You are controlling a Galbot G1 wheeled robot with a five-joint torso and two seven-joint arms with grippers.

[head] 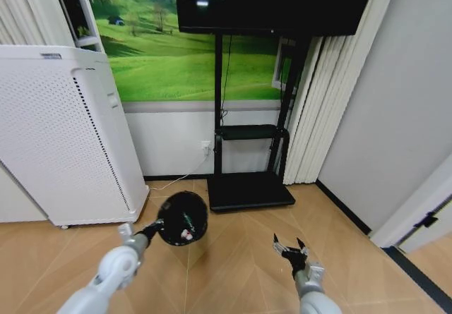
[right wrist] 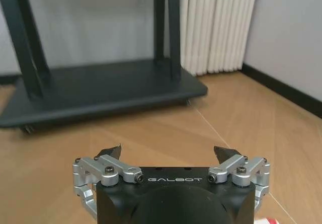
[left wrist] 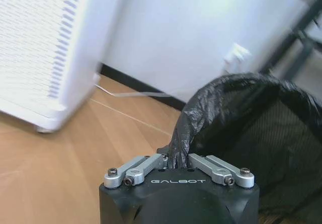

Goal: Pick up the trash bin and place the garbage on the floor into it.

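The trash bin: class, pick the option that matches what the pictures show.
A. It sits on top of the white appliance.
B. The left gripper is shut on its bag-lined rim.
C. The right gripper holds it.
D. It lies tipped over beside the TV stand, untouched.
B: the left gripper is pinched shut on the black liner at the rim of the trash bin, while the right gripper hangs open and empty above the floor.

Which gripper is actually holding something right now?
The left gripper: its fingers are shut on the black liner at the trash bin rim. The right gripper hangs open above the floor, nothing between its fingertips.
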